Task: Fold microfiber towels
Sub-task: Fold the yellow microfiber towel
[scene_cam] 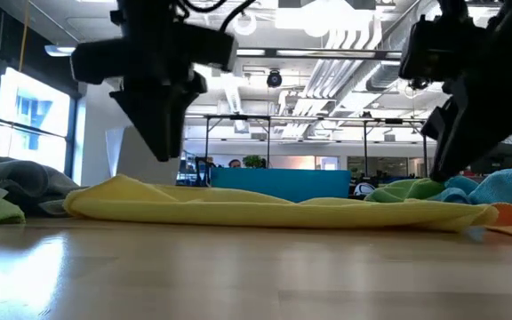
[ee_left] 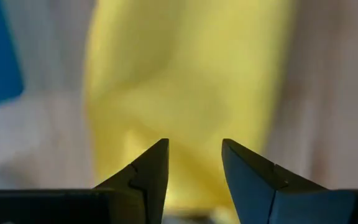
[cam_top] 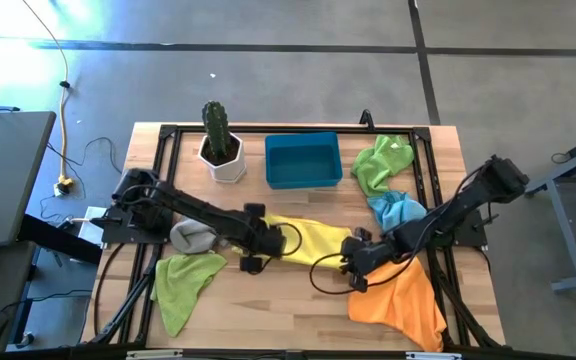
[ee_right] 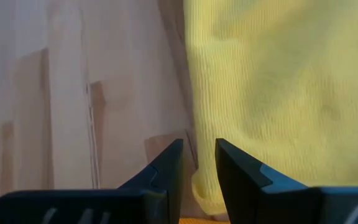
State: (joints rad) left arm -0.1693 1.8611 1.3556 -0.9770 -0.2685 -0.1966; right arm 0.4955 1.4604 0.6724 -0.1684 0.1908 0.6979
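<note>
Lying flat mid-table, the yellow towel (cam_top: 313,240) has the left gripper (cam_top: 290,240) at nine o'clock and the right gripper (cam_top: 351,250) at three, both fingers apart, holding nothing.

yellow towel (cam_top: 313,238) folded, flat mid-table

We record: grey concrete floor (cam_top: 268,80) with dark seams; yellow cable (cam_top: 65,120) at left; ceiling light strips (scene_cam: 327,40); bright window (scene_cam: 25,120); wooden tabletop (cam_top: 298,305).
</note>
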